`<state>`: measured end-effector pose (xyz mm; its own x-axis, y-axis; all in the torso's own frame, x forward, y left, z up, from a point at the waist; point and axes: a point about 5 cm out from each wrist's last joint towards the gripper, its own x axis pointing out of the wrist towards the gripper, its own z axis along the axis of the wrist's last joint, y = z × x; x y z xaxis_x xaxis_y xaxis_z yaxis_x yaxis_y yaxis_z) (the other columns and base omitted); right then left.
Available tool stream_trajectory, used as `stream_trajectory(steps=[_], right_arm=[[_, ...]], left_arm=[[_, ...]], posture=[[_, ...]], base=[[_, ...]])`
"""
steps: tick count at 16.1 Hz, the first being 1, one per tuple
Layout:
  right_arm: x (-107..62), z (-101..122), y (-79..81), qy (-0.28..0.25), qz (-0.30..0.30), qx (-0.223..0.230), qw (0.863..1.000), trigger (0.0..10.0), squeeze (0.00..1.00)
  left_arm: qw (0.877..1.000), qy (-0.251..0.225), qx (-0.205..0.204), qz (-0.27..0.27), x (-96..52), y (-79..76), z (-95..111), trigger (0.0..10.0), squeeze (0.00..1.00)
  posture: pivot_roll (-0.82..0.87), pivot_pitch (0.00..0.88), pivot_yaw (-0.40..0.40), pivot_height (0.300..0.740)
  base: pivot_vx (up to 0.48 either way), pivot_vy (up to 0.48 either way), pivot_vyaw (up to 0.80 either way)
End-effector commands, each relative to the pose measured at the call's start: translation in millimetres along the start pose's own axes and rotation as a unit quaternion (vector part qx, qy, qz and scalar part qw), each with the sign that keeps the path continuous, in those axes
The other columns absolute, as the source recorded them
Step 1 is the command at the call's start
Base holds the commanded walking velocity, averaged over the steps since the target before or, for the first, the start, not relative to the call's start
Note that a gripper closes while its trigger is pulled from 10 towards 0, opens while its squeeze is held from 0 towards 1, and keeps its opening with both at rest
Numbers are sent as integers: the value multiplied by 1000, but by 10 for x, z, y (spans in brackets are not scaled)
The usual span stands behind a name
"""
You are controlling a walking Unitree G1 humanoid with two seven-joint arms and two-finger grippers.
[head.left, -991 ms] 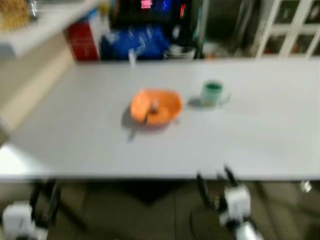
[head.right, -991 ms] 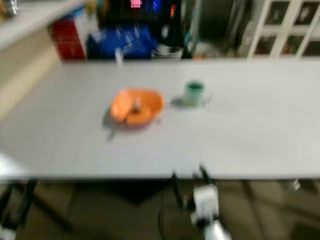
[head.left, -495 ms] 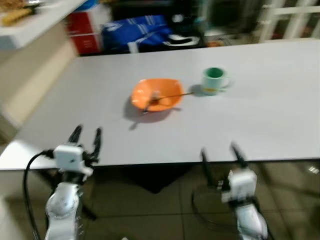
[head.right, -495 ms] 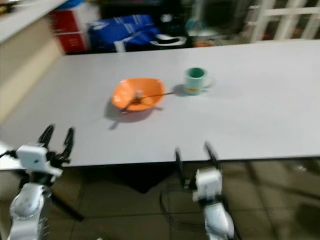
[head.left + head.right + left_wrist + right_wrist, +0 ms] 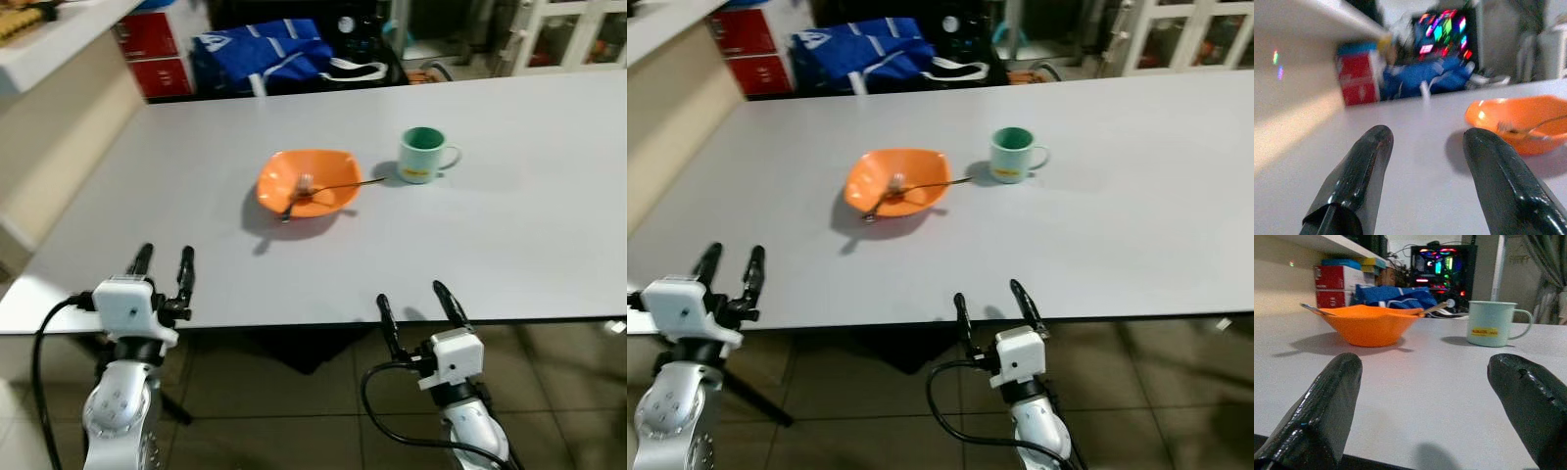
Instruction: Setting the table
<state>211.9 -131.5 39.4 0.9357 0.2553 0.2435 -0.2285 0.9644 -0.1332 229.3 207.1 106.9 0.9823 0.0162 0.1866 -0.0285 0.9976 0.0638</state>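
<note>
Approach step, nothing grasped yet. Left tool [image 5: 163, 264] and right tool [image 5: 412, 305] were both spread, empty, at near edge of tabletop [image 5: 509, 245]. Orange bowl [image 5: 306, 183] sat mid-tabletop; spoon [image 5: 328, 188] lay in it, long axis across the table, handle pointing right toward green mug [image 5: 422, 156], which stood just beside. Next probably: reach fwd w/ right arm, well short now.

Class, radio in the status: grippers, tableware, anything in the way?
Left gripper and right gripper open, at the near table edge. Orange bowl with spoon, green mug mid-table, untouched. Path clear.
</note>
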Motion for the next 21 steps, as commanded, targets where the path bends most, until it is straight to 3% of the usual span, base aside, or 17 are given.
stream_trajectory(steps=[1,5,6,9,10,11,16,21], right_arm=[[24,30,39,1,3,10,1000,10000,0],[33,53,57,1,6,13,1000,10000,0],[21,59,58,1,4,14,1000,10000,0],[-10,53,69,11,0,23,1000,10000,0],[32,65,-116,19,-25,35,999,10000,0],[262,354,-480,-10,-34,32,999,10000,0],[340,468,-523,-22,-33,28,999,10000,0],[329,501,-509,5,-25,37,999,10000,0]], left_arm=[[1000,10,-7,3,26,-4,39,10000,0],[999,49,-15,-7,56,-36,-3,10000,0],[996,83,-25,-14,61,-68,-72,10000,0],[992,115,-52,-17,45,-100,-121,10000,0],[987,134,-84,20,16,-5,-181,10000,0],[991,102,-81,28,75,38,-71,10000,0],[992,95,-80,-3,137,-95,-9,10000,0],[992,102,-58,-39,162,-192,-11,10000,0]], posture=[[-213,0,149,740],[-220,0,149,740],[-224,0,148,740],[-226,0,152,740],[-227,0,152,740],[-226,0,148,740],[-242,0,136,740],[-239,0,137,740]], base=[[0,0,0],[0,0,0],[0,0,0],[0,0,0],[0,0,0],[0,0,0],[0,0,0],[0,0,0]])
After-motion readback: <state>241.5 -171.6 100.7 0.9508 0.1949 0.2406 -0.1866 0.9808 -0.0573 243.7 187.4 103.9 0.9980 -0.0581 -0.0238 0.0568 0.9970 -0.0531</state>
